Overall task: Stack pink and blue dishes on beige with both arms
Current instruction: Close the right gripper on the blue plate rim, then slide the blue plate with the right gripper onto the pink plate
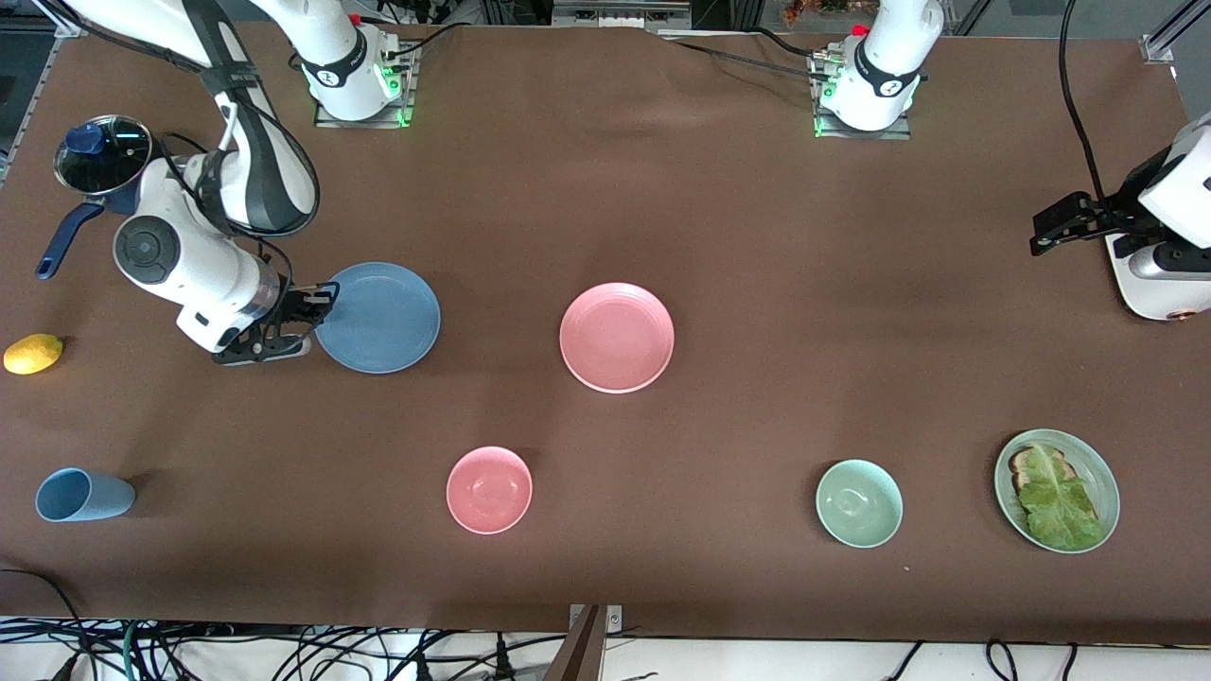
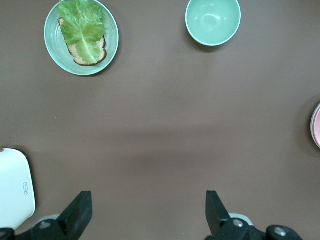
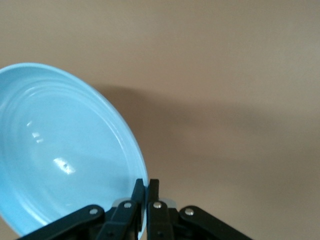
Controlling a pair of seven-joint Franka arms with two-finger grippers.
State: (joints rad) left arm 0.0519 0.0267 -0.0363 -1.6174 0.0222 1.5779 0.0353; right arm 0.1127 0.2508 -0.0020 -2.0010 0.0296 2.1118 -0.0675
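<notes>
The blue plate (image 1: 378, 317) sits toward the right arm's end of the table. My right gripper (image 1: 320, 303) is shut on its rim on the side away from the pink plate. In the right wrist view the fingertips (image 3: 140, 189) pinch the rim of the blue plate (image 3: 60, 150), which looks tilted above its shadow. The pink plate (image 1: 616, 338) lies flat mid-table, and its edge (image 2: 316, 127) shows in the left wrist view. My left gripper (image 1: 1064, 222) waits open above bare cloth at the left arm's end (image 2: 149, 210). No beige plate is in view.
A pink bowl (image 1: 489, 489), a mint-green bowl (image 1: 858, 503) and a green plate of bread and lettuce (image 1: 1057, 490) line the front-camera side. A blue cup (image 1: 83, 495) stands upright, with a lemon (image 1: 33, 353) and a lidded pot (image 1: 99, 156) at the right arm's end.
</notes>
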